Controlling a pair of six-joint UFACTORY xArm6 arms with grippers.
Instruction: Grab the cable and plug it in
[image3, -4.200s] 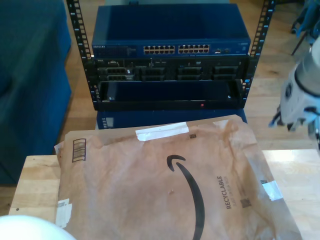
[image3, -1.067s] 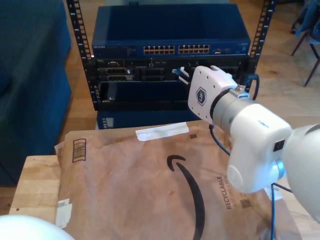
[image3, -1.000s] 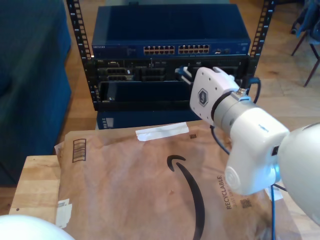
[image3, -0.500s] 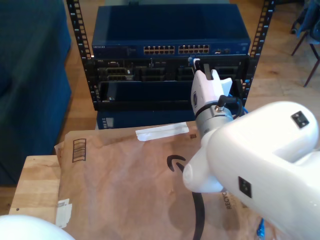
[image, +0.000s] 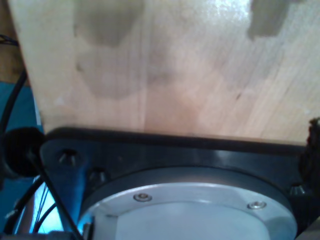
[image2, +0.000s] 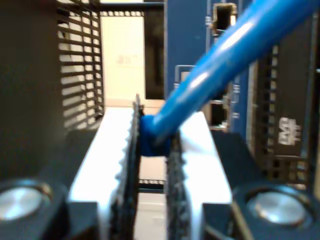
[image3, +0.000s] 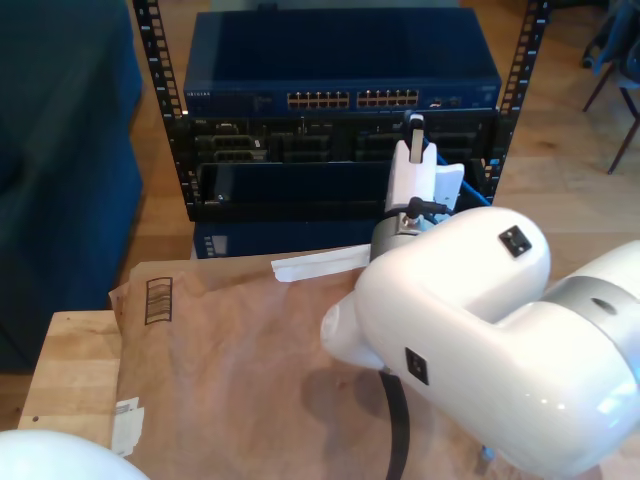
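The blue cable (image2: 225, 55) runs slantwise away from my second gripper (image2: 152, 137), whose ribbed fingers (image2: 131, 165) are shut on its end. The plug itself is hidden between the pads. In the exterior view my second gripper (image3: 413, 124) points at the rack, its tips just below the blue switch's row of ports (image3: 352, 99). A short stretch of cable (image3: 468, 183) shows beside the gripper's white body. The first wrist view faces a pale wooden surface (image: 165, 65) and a black and silver round mount (image: 190, 200).
A brown paper mailer (image3: 220, 360) covers most of the wooden table (image3: 70, 370). Black rack rails (image3: 152, 60) frame the switch and the darker units under it. A dark blue sofa (image3: 60, 150) fills the exterior view's left. The big white arm (image3: 470, 330) hides the exterior view's lower right.
The arm came in from the exterior view's right edge. Over the last second the gripper turned edge-on and shifted right and up, closer to the switch's ports.
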